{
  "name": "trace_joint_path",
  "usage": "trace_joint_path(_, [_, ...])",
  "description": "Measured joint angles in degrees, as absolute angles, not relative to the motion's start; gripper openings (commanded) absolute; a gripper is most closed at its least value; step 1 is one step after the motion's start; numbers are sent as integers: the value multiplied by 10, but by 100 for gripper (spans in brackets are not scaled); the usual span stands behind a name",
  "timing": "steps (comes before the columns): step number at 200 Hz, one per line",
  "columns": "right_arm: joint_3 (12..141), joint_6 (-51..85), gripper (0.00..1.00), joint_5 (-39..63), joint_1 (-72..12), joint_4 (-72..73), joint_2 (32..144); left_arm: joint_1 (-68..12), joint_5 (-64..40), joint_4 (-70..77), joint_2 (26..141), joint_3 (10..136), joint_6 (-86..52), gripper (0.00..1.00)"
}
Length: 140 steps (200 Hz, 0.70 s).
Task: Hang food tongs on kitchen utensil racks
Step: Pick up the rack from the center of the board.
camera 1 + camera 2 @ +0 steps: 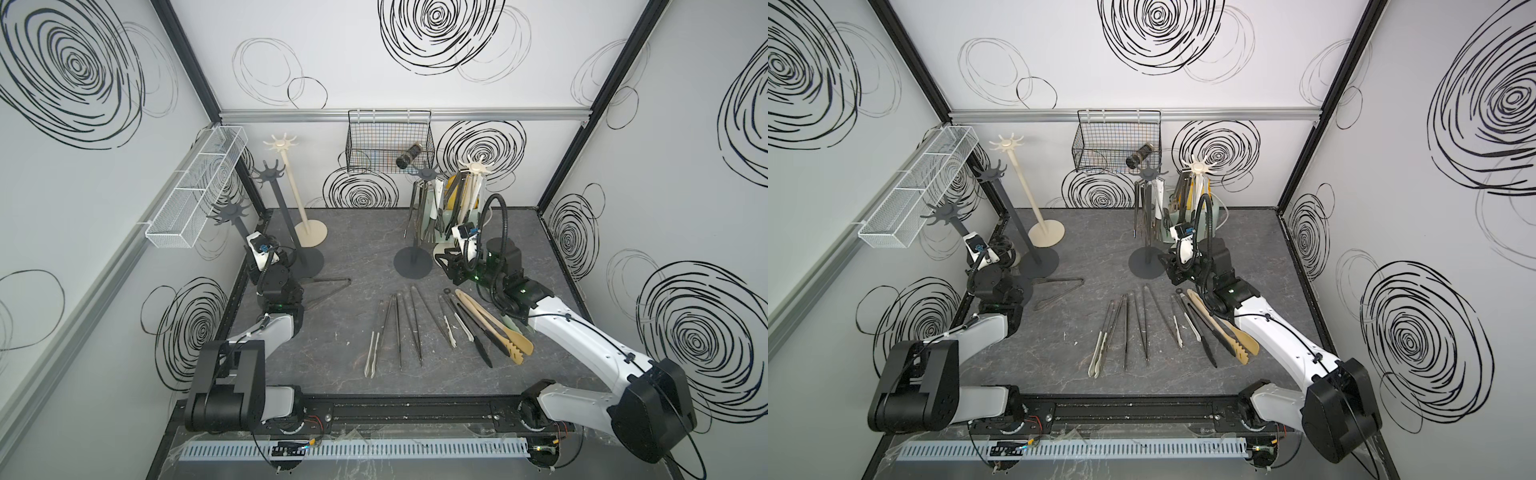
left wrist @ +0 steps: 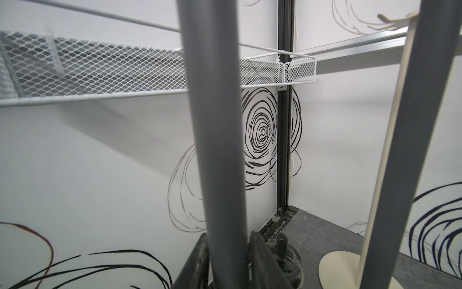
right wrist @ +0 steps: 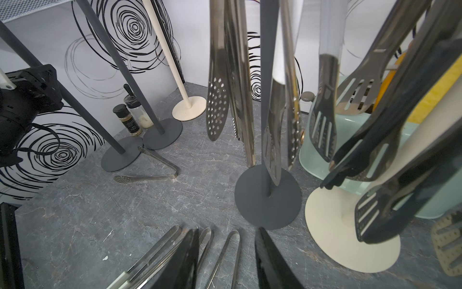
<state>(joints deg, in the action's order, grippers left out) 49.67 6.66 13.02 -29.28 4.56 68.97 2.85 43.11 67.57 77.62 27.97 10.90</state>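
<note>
Several food tongs (image 1: 415, 328) lie fanned on the dark table, with a beige wooden pair (image 1: 494, 324) at their right. One steel pair (image 1: 328, 286) lies spread open near the left arm. More tongs (image 3: 217, 100) hang from a dark grey kitchen utensil rack (image 1: 424, 172) and a cream rack (image 1: 476, 168) at the back right. Three bare racks stand at the back left, one of them cream (image 1: 282, 143). My left gripper (image 2: 229, 235) is shut on the pole (image 2: 215, 125) of the nearest dark rack (image 1: 227, 212). My right gripper (image 3: 226, 230) hangs open over the lying tongs.
A black wire basket (image 1: 390, 141) holding a dark bottle hangs on the back wall. A white mesh tray (image 1: 195, 187) hangs on the left wall. Spice jars (image 3: 127, 120) stand behind the left racks. A pale green container (image 3: 322, 150) sits behind the cream rack's base.
</note>
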Motion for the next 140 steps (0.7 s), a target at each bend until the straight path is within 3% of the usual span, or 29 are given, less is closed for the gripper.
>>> trace_joint_path(15, [497, 65, 40, 129, -293, 45, 689, 26, 431, 674, 776, 280, 94, 0])
trace_joint_path(82, [496, 63, 40, 114, -291, 36, 654, 14, 466, 626, 746, 281, 88, 0])
trace_joint_path(140, [471, 62, 40, 119, -284, 37, 613, -28, 545, 493, 656, 281, 96, 0])
